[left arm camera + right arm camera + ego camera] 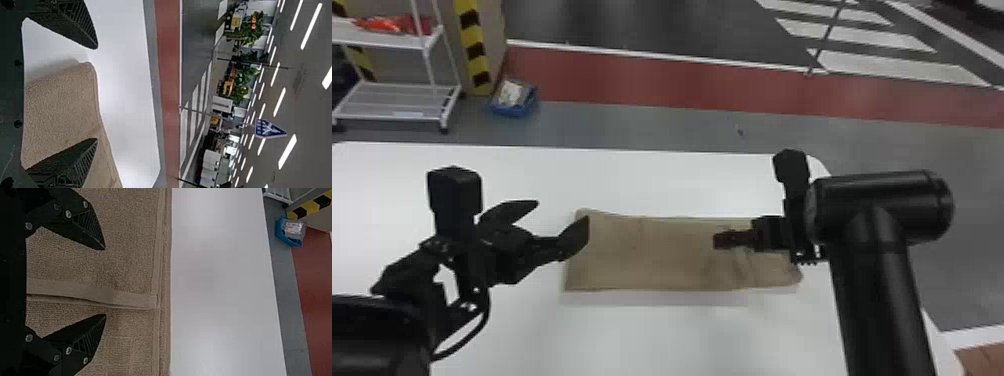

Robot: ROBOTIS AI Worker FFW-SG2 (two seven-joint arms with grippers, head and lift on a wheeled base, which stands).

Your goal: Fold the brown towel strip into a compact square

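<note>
In the head view I have the brown terry towel strip (652, 260) flat on the white table (642, 185); left wrist, my black two-fingered left gripper (97, 93) gapes empty at one end; right wrist, the matching right gripper (105, 282) likewise, over a hem (131, 299): mid-folding, I judge, next wanting a pinch.

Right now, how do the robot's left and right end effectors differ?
The left end effector is at the left end of the towel strip, while the right end effector is above its right part, a hem running between the fingers. The left one's fingers are spread wider than the right one's. Both are black and open.
</note>
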